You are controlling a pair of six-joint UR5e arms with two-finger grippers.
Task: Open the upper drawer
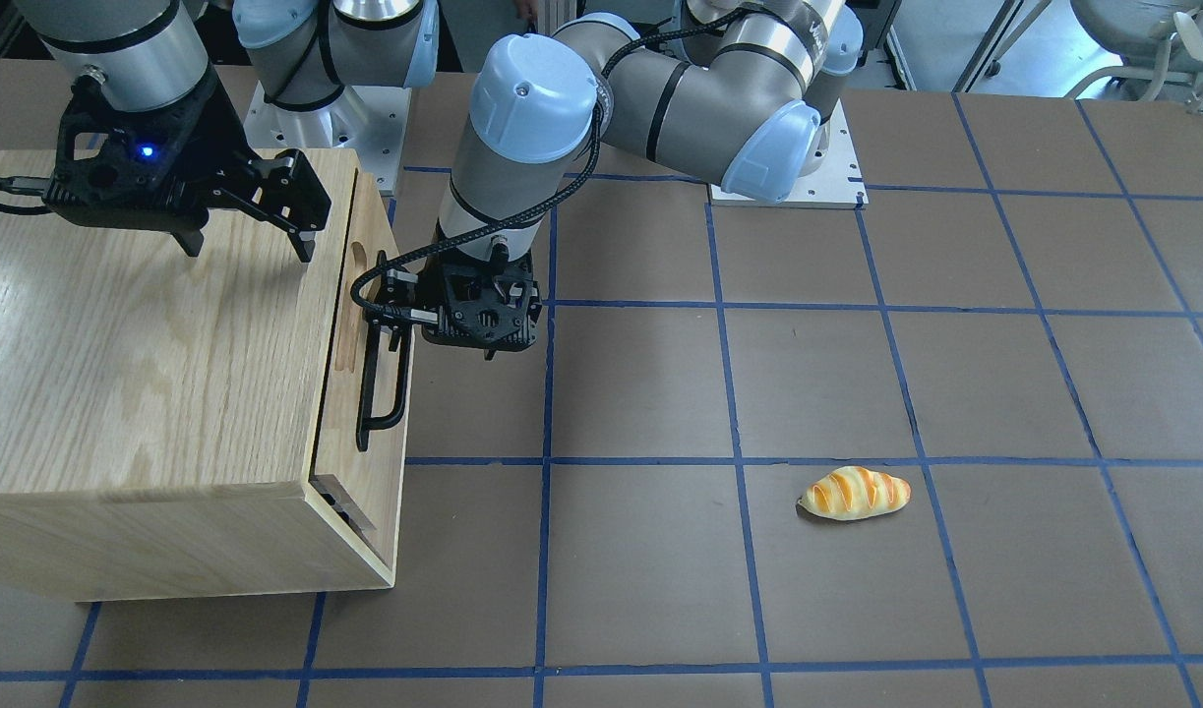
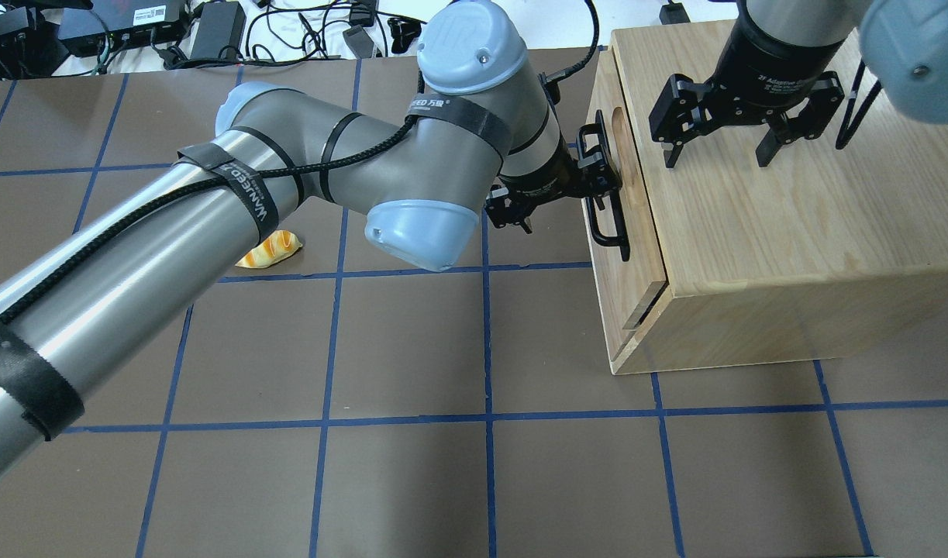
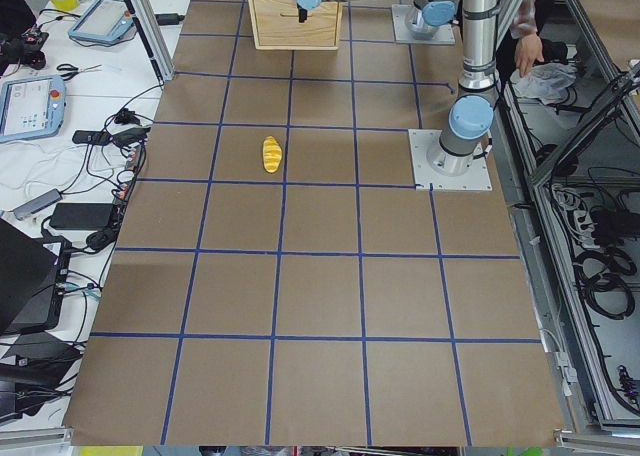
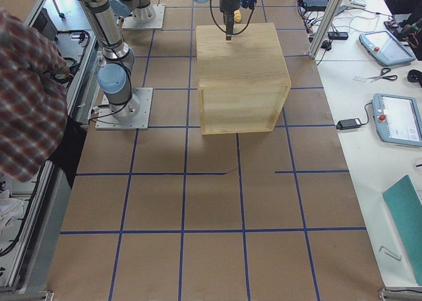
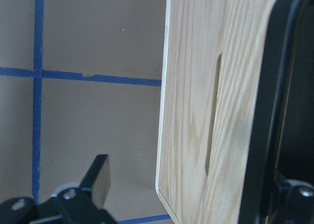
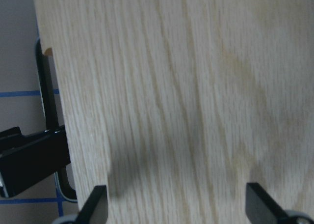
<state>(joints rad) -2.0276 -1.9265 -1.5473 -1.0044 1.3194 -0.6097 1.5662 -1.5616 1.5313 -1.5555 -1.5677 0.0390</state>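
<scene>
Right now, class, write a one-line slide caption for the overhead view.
Left gripper at the black handle of the upper drawer, right gripper open above the cabinet top, bread roll on the table.

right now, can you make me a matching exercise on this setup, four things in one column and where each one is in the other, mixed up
Things:
1. left gripper
2. right gripper
3. bread roll
4. handle

Places:
a. lying on the table, well apart from the cabinet
b. black bar fixed on the drawer front
c. open, above the cabinet's top
d. reaching down at the drawer front

Pairs: 1-d, 2-c, 3-a, 4-b
</scene>
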